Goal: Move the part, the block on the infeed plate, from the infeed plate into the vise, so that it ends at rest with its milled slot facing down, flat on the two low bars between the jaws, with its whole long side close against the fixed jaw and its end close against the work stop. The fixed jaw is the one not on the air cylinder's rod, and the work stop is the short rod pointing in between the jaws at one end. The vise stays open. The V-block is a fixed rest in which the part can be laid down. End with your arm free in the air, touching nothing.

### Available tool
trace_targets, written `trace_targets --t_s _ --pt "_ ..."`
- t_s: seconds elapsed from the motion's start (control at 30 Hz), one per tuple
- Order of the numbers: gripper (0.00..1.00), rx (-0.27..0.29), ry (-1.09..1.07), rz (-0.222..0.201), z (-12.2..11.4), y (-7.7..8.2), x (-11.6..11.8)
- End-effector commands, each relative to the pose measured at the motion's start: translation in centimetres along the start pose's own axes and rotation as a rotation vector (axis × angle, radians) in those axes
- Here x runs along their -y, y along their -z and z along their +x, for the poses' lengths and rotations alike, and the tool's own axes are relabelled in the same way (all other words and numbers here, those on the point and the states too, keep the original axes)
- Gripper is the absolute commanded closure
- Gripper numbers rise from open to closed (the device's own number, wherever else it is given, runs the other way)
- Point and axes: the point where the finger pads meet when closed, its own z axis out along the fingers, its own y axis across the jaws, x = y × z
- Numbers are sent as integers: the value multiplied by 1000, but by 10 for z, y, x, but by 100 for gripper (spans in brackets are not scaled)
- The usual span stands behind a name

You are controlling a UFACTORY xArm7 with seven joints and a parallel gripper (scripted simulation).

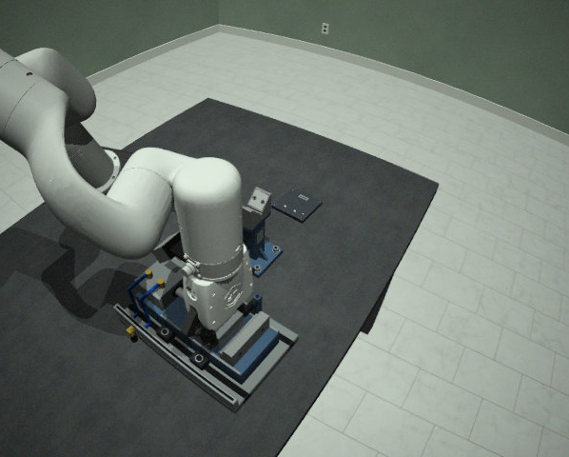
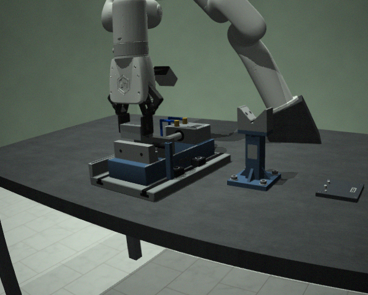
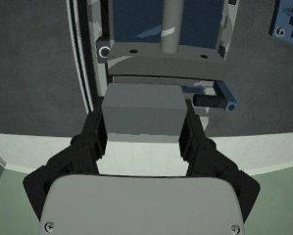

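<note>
My gripper (image 2: 133,125) is shut on the part (image 2: 132,130), a plain grey block, at its two ends. It holds the block level over the gap of the open vise (image 2: 159,161), just behind the fixed jaw (image 2: 135,151), with its top above the jaw's top. In the wrist view the part (image 3: 145,117) sits between my fingers, in front of the moving jaw (image 3: 162,59) on the cylinder rod (image 3: 172,0). The work stop (image 3: 215,101) points in at the part's right end. The slot and the low bars are hidden. In the top view my wrist covers the part.
The V-block (image 2: 254,118) stands empty on its blue post right of the vise. The infeed plate (image 2: 339,189) lies bare at the far right. The air cylinder (image 2: 187,131) with blue hoses sits behind the vise. The table's front edge is near.
</note>
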Motion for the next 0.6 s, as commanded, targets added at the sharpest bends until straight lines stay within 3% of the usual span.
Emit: trace_targets --t_s 0.0,0.57 --pt "100 5 1 0 -2 1 0" --pt "100 5 1 0 -2 -4 0"
